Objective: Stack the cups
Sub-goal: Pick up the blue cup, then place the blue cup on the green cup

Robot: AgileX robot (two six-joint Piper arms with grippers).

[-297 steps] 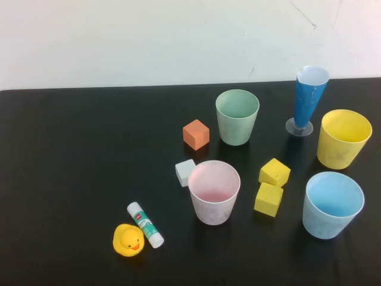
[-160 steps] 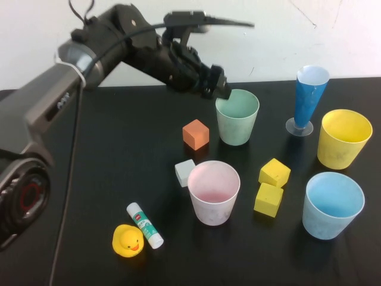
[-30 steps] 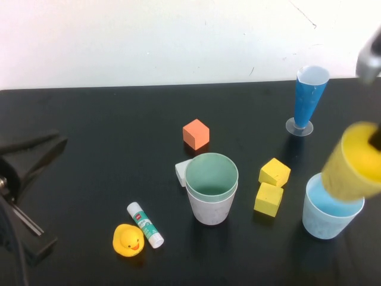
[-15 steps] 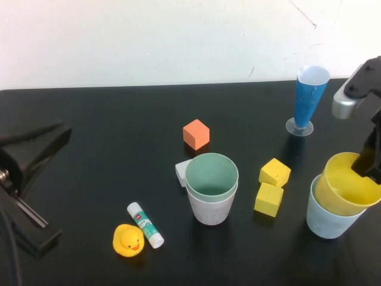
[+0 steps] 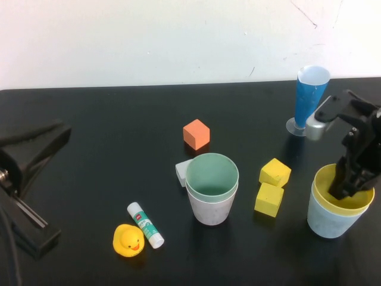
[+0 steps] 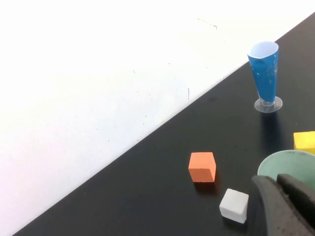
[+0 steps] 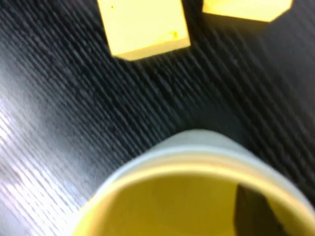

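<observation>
Yellow cup [image 5: 328, 189] now deeper in blue cup [image 5: 324, 220]

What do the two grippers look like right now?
The left gripper, parked at the table's left edge, is matte black, with wedge-shaped fingers and a thin black cable below. The right gripper, at the yellow cup, is black with a silver-grey block on its wrist.

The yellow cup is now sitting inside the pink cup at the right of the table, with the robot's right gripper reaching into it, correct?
Not quite. The yellow cup sits inside the light blue cup, not the pink one; the high view shows it. The pink cup stands mid-table holding the green cup. The right gripper does reach into the yellow cup. The left gripper is parked at the table's left edge.
</observation>
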